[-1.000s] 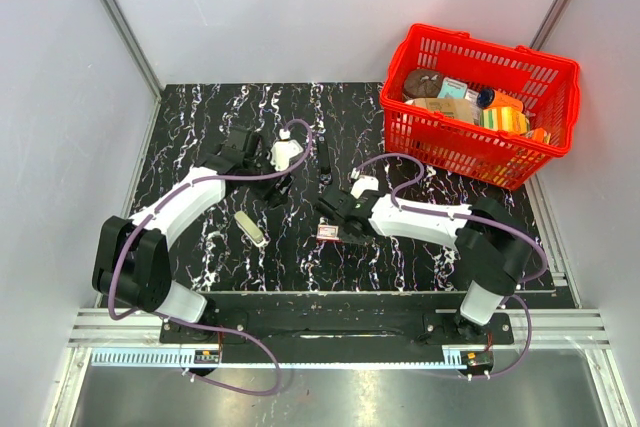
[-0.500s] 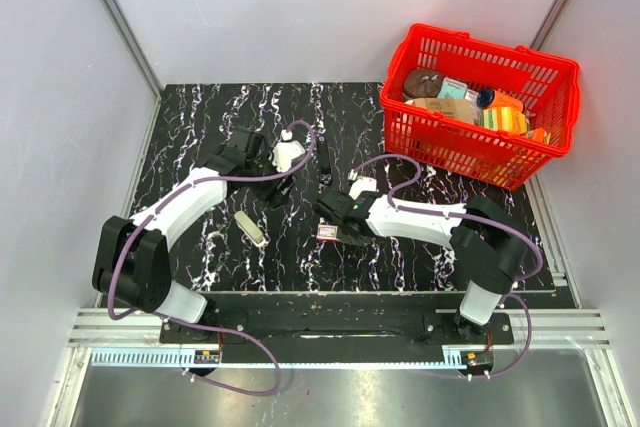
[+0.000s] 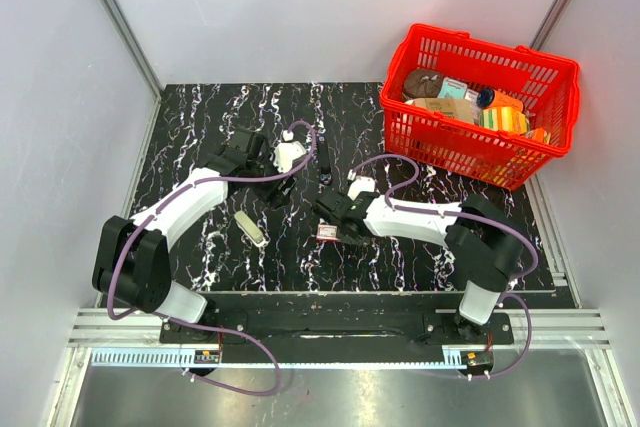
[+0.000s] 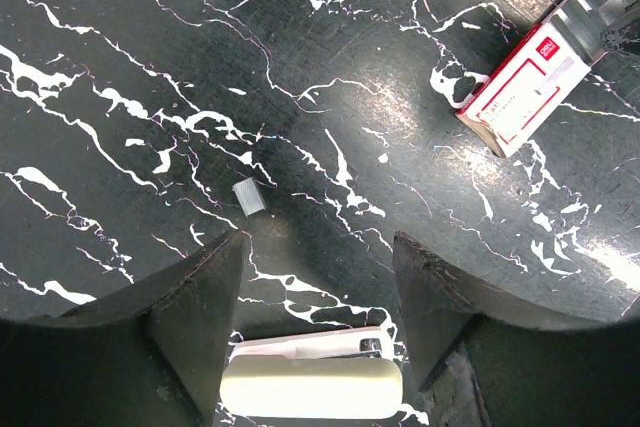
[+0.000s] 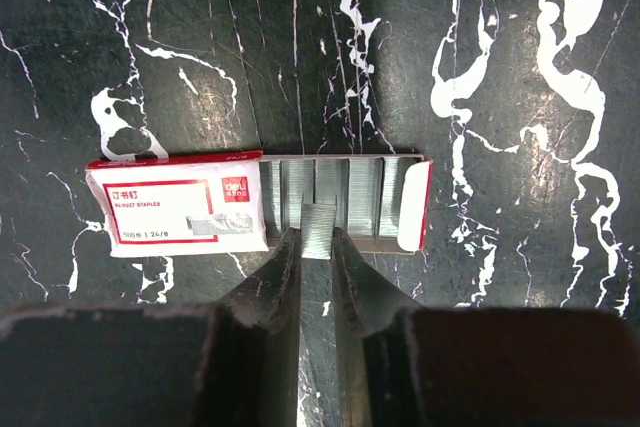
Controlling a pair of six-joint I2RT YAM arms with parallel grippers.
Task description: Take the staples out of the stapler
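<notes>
The black stapler [image 3: 323,155] lies on the marble table behind both grippers. My right gripper [image 5: 318,239] is shut on a short grey strip of staples [image 5: 318,222], held at the open end of the red-and-white staple box [image 5: 180,205], which shows rows of staples inside. The top view shows this gripper [image 3: 328,215] at the box [image 3: 327,233]. My left gripper [image 4: 318,277] is open and empty above the table, with the beige-silver oblong piece [image 4: 310,387] between its fingers near the lens. Another small grey strip [image 4: 250,196] lies loose on the table ahead of it.
A red basket [image 3: 478,152] full of items stands at the back right. The beige-silver piece [image 3: 251,228] lies left of the box. The box also shows in the left wrist view [image 4: 525,92] at the upper right. The table's front edge runs just past both arm bases.
My right gripper has shifted slightly left at the box. The left wrist has crept a little towards the back. Nothing else has moved.
</notes>
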